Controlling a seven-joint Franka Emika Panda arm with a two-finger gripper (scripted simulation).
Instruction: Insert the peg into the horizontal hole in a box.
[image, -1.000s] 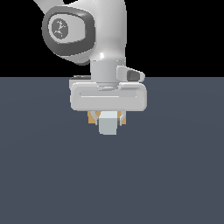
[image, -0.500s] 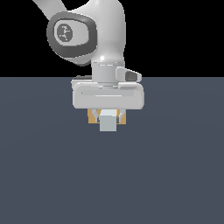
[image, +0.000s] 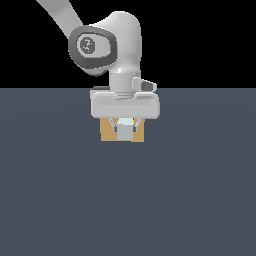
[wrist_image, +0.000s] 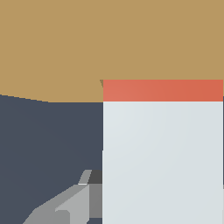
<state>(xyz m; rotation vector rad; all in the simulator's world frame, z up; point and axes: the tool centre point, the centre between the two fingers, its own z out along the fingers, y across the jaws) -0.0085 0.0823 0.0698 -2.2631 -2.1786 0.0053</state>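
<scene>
In the exterior view my gripper (image: 125, 128) is shut on the peg (image: 125, 135), whose pale grey-white end faces the camera. The tan box (image: 107, 132) stands right behind it and shows on both sides of the fingers. The wrist view shows the peg (wrist_image: 162, 162) lying level, pale along most of its length, with only a short red-orange band (wrist_image: 162, 90) showing before it meets the face of the box (wrist_image: 57, 48). The peg covers the hole. One grey finger (wrist_image: 72, 206) presses against the peg's side.
A flat dark blue-grey floor (image: 60, 200) spreads around the box. The white arm and its wrist (image: 107, 45) rise above the gripper toward the exterior view's left. Nothing else stands nearby.
The gripper has carried the peg away from the camera toward the box. More of the tan box now shows beside the fingers, and the wrist has swung slightly to the right.
</scene>
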